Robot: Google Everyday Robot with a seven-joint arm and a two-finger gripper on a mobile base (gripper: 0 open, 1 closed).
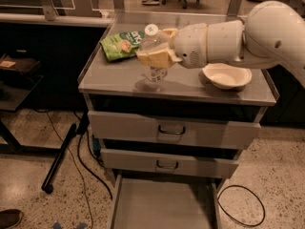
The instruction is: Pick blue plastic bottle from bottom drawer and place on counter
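Note:
The blue plastic bottle (151, 38), clear with a white cap, stands upright over the middle of the counter (114, 78). Its base is at or just above the metal top. My gripper (152, 57) is shut around the bottle's middle, with its yellowish fingers (148, 58) wrapped around it. The white arm reaches in from the right. The bottom drawer (162, 205) is pulled open below, and its floor is bare.
A green snack bag (120, 44) lies at the back left of the counter. A white bowl (227, 75) sits on the right, just under my arm. Two handled drawers (171, 130) are closed. A cable (240, 205) and a black stand leg (59, 157) lie on the floor.

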